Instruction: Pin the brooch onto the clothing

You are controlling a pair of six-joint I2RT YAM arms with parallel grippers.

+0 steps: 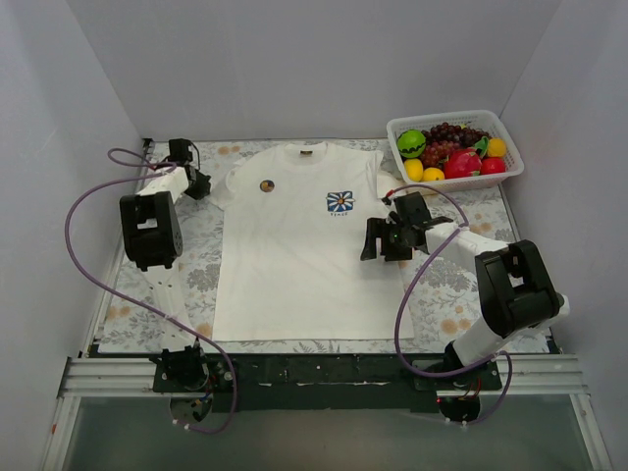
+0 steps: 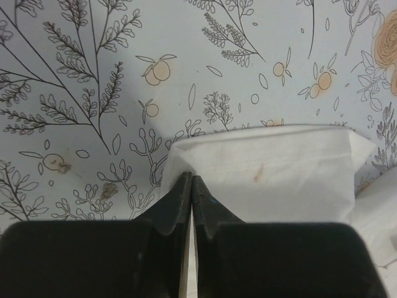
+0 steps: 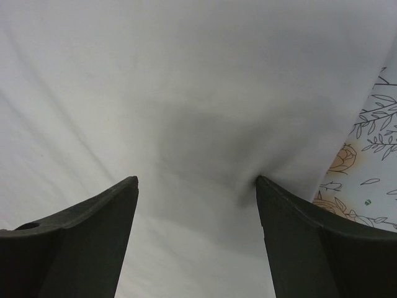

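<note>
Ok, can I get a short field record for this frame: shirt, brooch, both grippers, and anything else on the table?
clothing: white T-shirt spread flat on the floral mat, small daisy print on the chest
brooch: on the chest, on the side away from the print; neither gripper touches it; pinned or loose cannot be told
left gripper: shut, at the corner of a sleeve; unclear if cloth is pinched
right gripper: open, above the shirt near its side edge
other: basket of fruit, far right corner

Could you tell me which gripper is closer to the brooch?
Left. The left gripper pinches a sleeve of the T-shirt, on the same side as the brooch; the right gripper hangs open over the opposite edge, beyond the daisy print.
</note>
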